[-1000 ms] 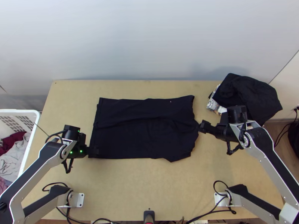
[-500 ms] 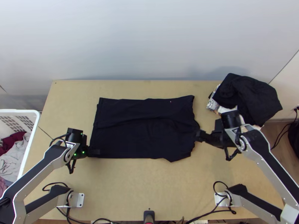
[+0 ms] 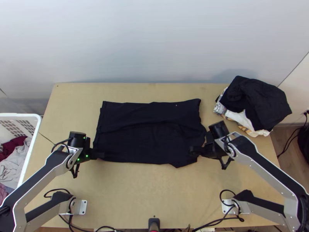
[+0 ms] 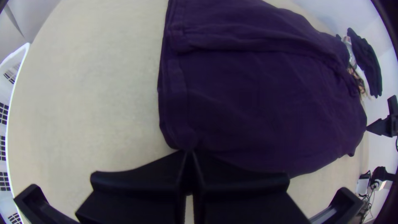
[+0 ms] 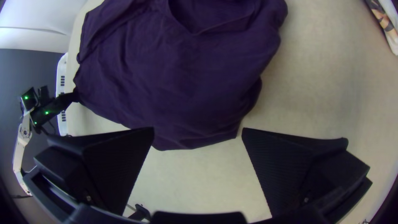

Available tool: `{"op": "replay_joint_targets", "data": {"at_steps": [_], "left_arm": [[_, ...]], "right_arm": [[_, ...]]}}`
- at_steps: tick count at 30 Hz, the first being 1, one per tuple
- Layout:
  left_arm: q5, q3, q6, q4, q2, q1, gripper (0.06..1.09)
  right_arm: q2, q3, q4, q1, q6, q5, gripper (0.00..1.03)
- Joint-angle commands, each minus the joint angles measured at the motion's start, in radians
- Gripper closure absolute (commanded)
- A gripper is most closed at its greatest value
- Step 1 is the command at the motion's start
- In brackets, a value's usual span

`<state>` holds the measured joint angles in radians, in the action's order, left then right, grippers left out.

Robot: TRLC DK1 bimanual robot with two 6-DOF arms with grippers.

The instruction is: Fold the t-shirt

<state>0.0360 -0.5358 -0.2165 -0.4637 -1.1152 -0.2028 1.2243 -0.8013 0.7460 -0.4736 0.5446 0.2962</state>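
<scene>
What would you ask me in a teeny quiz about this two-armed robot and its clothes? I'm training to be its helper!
1. True or false: the left arm's black, flat-fingered tool is shut on a corner of the black cloth t-shirt.

2. Pick one. What stands beside the light wooden table, on its left?
A) a red metal bucket
B) a white plastic basket with clothes in it
C) a green cardboard box

3. Fill in the missing word: the two fingers of the right arm's black, flat-fingered tool are spread ____.

Key: 1 true; 2 B; 3 apart.
</scene>
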Motion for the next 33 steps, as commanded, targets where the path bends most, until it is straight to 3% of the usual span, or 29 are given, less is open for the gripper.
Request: {"op": "replay_joint_targets", "data": {"at_steps": [1, 6, 8, 10, 14, 15, 23, 33], "left_arm": [[-0.002, -0.030, -0.003, -0.020, 0.009, 0.009, 1.05], [-0.002, -0.050, -0.003, -0.026, 0.008, 0.016, 1.05], [-0.002, -0.058, -0.003, -0.027, 0.005, 0.017, 1.05], [-0.002, -0.066, -0.004, -0.027, -0.003, 0.017, 1.05], [-0.002, -0.084, -0.011, -0.027, -0.018, 0.017, 1.05], [-0.002, -0.087, -0.011, -0.027, -0.020, 0.017, 1.05], [-0.002, -0.155, -0.007, -0.032, -0.038, 0.054, 1.05], [-0.001, -0.354, -0.009, -0.035, -0.156, 0.118, 1.05]], "right_arm": [[0.070, 0.057, -0.106, -0.048, -0.006, -0.003, 0.05], [0.106, 0.088, -0.132, -0.060, -0.005, -0.015, 0.05], [0.107, 0.099, -0.149, -0.063, 0.000, -0.017, 0.11], [0.107, 0.109, -0.177, -0.068, 0.006, -0.019, 0.29], [0.106, 0.119, -0.249, -0.065, 0.000, -0.026, 0.96], [0.107, 0.119, -0.255, -0.059, -0.005, -0.026, 1.00], [0.049, 0.082, -0.258, -0.003, -0.025, -0.032, 1.00], [0.136, -0.191, -0.218, 0.168, -0.064, -0.032, 1.00]]}}
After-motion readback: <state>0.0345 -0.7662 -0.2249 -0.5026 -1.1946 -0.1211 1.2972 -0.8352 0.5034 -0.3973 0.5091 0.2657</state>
